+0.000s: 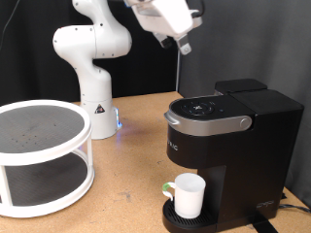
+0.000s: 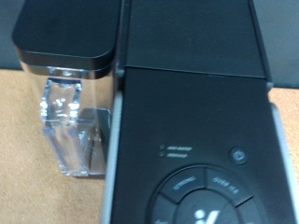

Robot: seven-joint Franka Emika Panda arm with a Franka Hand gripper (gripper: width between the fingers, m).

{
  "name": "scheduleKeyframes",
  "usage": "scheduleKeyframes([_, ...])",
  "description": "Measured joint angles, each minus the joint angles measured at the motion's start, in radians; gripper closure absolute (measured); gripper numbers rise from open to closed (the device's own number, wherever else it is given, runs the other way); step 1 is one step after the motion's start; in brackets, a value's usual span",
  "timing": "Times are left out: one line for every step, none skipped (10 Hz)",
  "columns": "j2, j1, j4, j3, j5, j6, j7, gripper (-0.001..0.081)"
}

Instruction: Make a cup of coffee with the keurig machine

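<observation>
While the cup (image 1: 189,195) is sitting on the keurig machine (image 1: 228,146) base, the claw (image 1: 183,43) is hanging above; its opening I cannot tell.

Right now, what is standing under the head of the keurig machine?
The cup stands on the round drip base under the keurig machine. Its handle looks partly green; the cup's inside is hidden.

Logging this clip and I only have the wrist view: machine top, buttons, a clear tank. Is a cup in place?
Observer: Yes. The exterior view shows the cup standing on the drip base of the keurig machine, under the brew head.
Operator: Where is the gripper?
Observer: The gripper hangs above the machine, apart from it, holding nothing.
Operator: Lid up or down?
Observer: Down.
Operator: Anything else on the table?
Observer: A white two-tier round rack at the exterior view's left.
</observation>
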Motion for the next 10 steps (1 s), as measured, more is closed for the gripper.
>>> scheduleKeyframes([0.025,0.0,0.04,0.018,-0.037,-0.014,0.023,0.0003])
scheduleKeyframes([0.054,0.0,0.08,0.035,-0.058,-0.018,0.05,0.0003])
scheduleKeyframes([0.084,0.001,0.117,0.05,-0.07,-0.018,0.072,0.0003])
scheduleKeyframes([0.114,0.001,0.153,0.062,-0.092,-0.021,0.086,0.0003])
scheduleKeyframes([0.143,0.001,0.184,0.073,-0.116,-0.023,0.093,0.0003])
scheduleKeyframes([0.165,0.001,0.207,0.08,-0.13,-0.025,0.094,0.0003])
scheduleKeyframes([0.183,0.001,0.219,0.086,-0.146,-0.025,0.094,0.0003])
scheduleKeyframes([0.194,0.001,0.22,0.093,-0.167,-0.002,0.094,0.0003])
scheduleKeyframes([0.203,0.001,0.211,0.101,-0.193,0.029,0.094,0.0003])
scheduleKeyframes([0.207,0.001,0.191,0.108,-0.215,0.067,0.093,0.0003])
